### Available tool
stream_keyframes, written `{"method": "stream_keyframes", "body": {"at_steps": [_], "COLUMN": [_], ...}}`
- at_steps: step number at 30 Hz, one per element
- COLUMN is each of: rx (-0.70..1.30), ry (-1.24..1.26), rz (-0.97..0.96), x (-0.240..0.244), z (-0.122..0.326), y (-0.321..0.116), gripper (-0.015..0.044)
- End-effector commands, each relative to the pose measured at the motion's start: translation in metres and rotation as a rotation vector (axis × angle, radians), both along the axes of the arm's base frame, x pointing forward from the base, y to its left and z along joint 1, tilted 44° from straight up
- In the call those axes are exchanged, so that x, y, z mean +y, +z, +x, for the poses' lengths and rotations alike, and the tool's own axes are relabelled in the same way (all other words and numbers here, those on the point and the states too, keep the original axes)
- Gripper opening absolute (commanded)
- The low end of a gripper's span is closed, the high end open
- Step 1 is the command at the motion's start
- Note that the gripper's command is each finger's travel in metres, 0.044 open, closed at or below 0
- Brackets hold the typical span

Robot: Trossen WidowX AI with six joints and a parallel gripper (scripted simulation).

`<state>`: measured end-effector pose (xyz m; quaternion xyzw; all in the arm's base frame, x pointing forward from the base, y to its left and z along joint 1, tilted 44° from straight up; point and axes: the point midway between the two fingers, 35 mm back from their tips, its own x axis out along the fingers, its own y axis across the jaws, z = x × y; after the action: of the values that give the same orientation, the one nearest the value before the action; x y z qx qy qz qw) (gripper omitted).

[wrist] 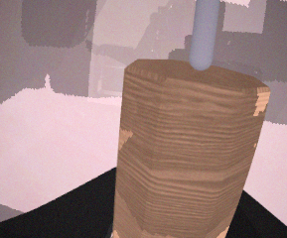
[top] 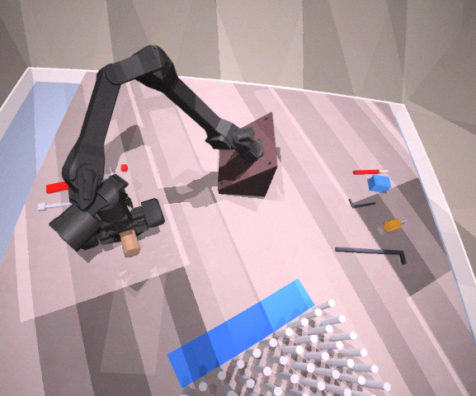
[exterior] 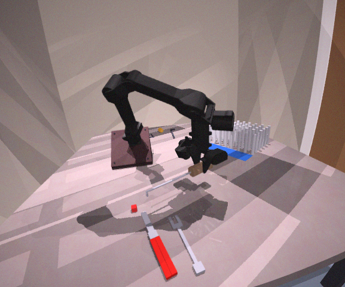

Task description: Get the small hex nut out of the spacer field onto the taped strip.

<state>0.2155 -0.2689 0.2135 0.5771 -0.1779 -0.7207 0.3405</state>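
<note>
Jaws [top: 132,221] [exterior: 201,165] clamped on wooden handle [top: 130,243] [exterior: 196,169] [wrist: 190,149] of hooked tool; nut unseen; dragging onto blue strip [top: 242,330] [exterior: 232,152], tool set-down, release all remain.

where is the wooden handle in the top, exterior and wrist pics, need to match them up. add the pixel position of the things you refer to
Top: left of centre and below mid-height, the wooden handle [top: 130,244] [exterior: 195,170] [wrist: 193,144] pokes out beneath the arm's end.
Exterior: just right of centre, below mid-height, with a thin shaft running down-left from it.
Wrist: large, slightly right of centre, reaching the bottom edge.
Shared landmark: the black tool [top: 129,228] [exterior: 200,165] [wrist: 174,186], shut on the handle.
</note>
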Motion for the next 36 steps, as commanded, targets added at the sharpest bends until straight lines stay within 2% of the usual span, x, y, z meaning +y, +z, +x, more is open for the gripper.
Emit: {"method": "stream_keyframes", "body": {"at_steps": [1, 36], "rx": [0.081, 0.913], "ry": [0.078, 0.927], "rz": [0.007, 0.134], "x": [-0.0007, -0.0038], "z": [-0.0002, 0.0009], "y": [0.0008, -0.0038], "gripper": [0.0, 0.0]}}
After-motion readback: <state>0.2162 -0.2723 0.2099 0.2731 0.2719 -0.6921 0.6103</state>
